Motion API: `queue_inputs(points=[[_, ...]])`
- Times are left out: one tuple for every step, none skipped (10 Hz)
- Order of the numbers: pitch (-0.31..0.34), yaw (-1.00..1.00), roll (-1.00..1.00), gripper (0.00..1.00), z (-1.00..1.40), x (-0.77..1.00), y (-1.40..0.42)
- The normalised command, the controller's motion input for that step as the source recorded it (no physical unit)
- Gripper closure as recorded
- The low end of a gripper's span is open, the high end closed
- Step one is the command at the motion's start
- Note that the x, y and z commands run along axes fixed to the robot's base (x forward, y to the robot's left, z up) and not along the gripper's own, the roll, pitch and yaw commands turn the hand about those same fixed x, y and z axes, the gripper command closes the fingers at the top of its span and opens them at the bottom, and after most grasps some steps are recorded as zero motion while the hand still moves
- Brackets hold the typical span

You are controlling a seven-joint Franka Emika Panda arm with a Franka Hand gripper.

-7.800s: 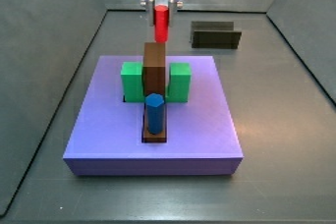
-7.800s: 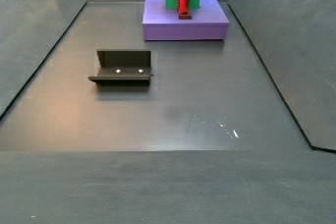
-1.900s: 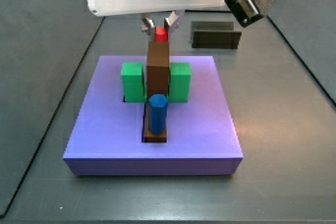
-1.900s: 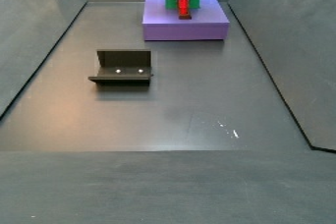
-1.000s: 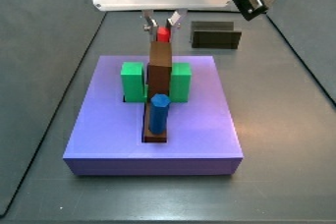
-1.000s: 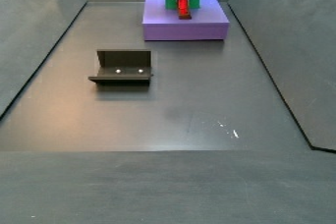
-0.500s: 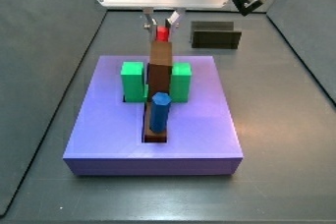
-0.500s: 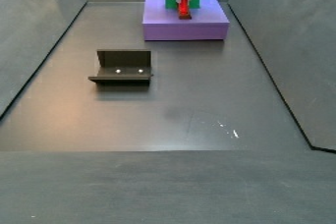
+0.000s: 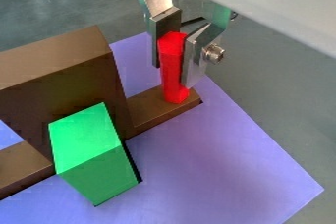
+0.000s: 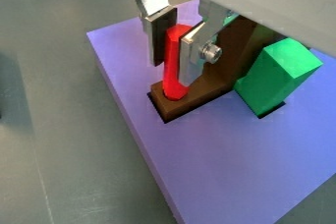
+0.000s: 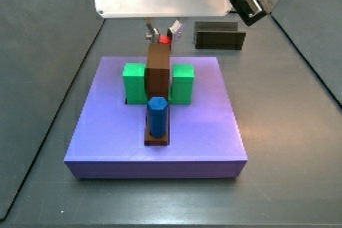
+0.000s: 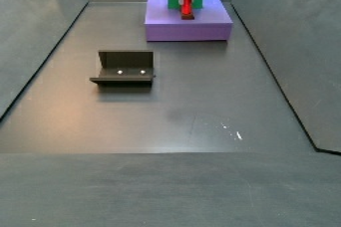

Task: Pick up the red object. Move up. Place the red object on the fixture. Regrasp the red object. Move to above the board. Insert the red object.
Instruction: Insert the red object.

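Note:
The red object (image 9: 174, 66) stands upright between my gripper's (image 9: 172, 71) two silver fingers, which are shut on it. Its lower end sits in the slot of a brown base strip (image 9: 155, 112) on the purple board (image 9: 250, 149), right beside the tall brown block (image 9: 59, 81). The other wrist view shows the same grip (image 10: 172, 74) on the red object (image 10: 175, 61). In a side view only the red top (image 11: 164, 40) shows behind the brown block (image 11: 158, 67), at the board's far end (image 11: 201, 142). The fixture (image 12: 124, 68) stands empty on the floor.
Green blocks (image 11: 135, 82) flank the brown block, and one shows in a wrist view (image 9: 92, 154). A blue peg (image 11: 158, 115) stands in the strip nearer the board's front. The fixture (image 11: 219, 37) is behind the board to the right. Grey walls enclose the floor.
My gripper has come down with the red object; less of the red shows above the brown block than half a second ago. The brown block and blue peg also moved slightly.

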Motion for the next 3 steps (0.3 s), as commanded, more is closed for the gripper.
queue_inputs(points=[[-0.119, 0.04, 0.05, 1.0, -0.53, 0.0, 0.0], [-0.123, 0.05, 0.06, 1.0, -0.56, 0.0, 0.0], [0.0, 0.0, 0.0, 1.0, 0.0, 0.0, 0.0]])
